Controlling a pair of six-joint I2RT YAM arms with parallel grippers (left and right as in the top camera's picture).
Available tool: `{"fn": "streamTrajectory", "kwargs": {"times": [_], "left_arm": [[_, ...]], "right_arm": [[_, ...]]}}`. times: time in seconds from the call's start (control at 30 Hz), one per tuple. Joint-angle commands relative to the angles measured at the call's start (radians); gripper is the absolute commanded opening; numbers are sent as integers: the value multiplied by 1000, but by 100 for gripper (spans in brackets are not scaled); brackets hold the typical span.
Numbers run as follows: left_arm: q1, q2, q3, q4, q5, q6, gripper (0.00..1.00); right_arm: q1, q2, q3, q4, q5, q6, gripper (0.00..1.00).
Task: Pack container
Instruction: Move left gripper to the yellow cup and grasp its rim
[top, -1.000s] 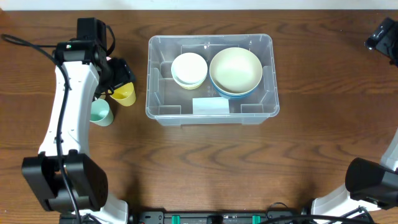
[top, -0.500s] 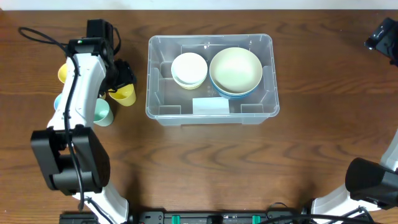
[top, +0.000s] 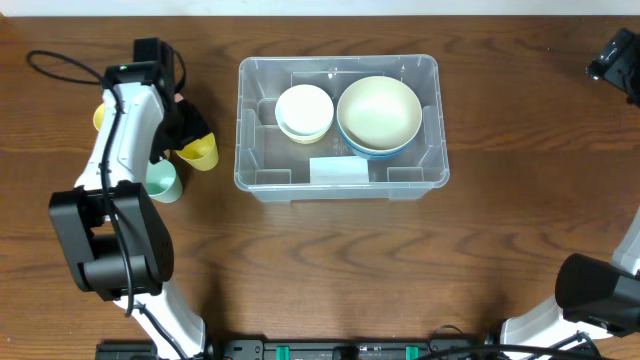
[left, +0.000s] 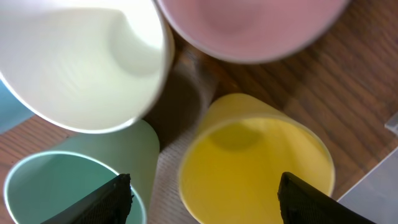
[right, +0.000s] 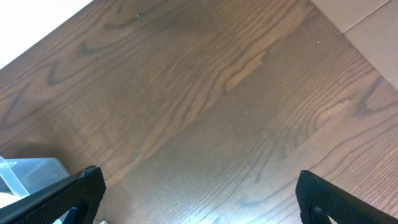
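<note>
The clear plastic container (top: 430, 165) with a white label stands at the table's middle. It holds a small stack of white bowls (top: 304, 110) and a large cream bowl (top: 379, 112) nested in a blue one. To its left stand a yellow cup (top: 201, 152), a mint cup (top: 162, 182) and another yellow cup (top: 99, 117). My left gripper (top: 186, 128) hovers open just above the cups. In the left wrist view its fingers (left: 202, 199) straddle the yellow cup (left: 255, 162), with the mint cup (left: 62, 186), a white cup (left: 81, 59) and a pink cup (left: 249, 28) around it. My right gripper (right: 199, 196) is open and empty.
The right arm (top: 620, 60) sits at the far right edge of the table, away from the container. A corner of the container (right: 28, 174) shows at the lower left of the right wrist view over bare brown wood.
The left arm has come down, its gripper settling over the yellow cup. The cups, container and right arm have not moved.
</note>
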Motion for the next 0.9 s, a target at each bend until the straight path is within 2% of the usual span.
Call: {"fn": "streamTrajectory", "kwargs": {"times": [0.0,0.23,0.53,0.87], "left_arm": [[16,10,-13,10,26,-29,75],[17,10,-21,52,42,-21,63],[17,10,-23,57,43,30,59],[17,20,-48,68,43,31,53]], "right_arm": [[-4,-20,11,-2,6,13,99],[-4,-20,11,-1,6,13,99],[-4,-20,11,-1,6,13,99],[-4,-20,11,-2,6,13,99]]}}
